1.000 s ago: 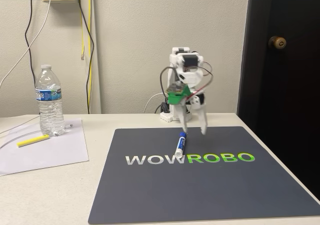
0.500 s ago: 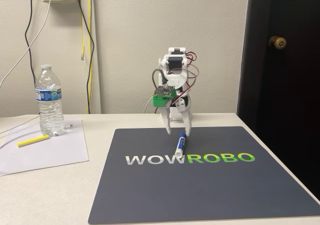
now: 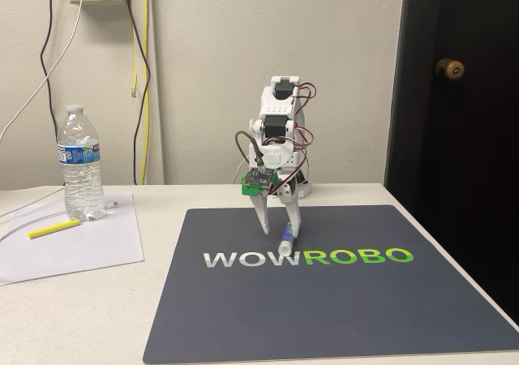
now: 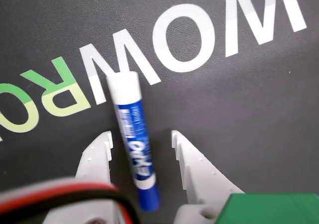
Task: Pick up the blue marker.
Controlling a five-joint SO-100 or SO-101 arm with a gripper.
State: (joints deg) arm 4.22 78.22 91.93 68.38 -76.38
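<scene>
My end effector [image 4: 142,135] is spread, fingers straddling the blue marker [image 4: 132,137] — not touching it — which lies on the dark mat [image 3: 340,300], cap toward six o'clock.

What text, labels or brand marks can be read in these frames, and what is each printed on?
"WOWROBO": on the dark mat, "WOW" in white and "ROBO" in green; in the wrist view it appears upside down and cut off at the frame edges.
"expo": on the blue marker, along the blue band of its barrel; the smaller print beside it is too blurred to read.
Water bottle: the blue label carries print, too small to read.
</scene>
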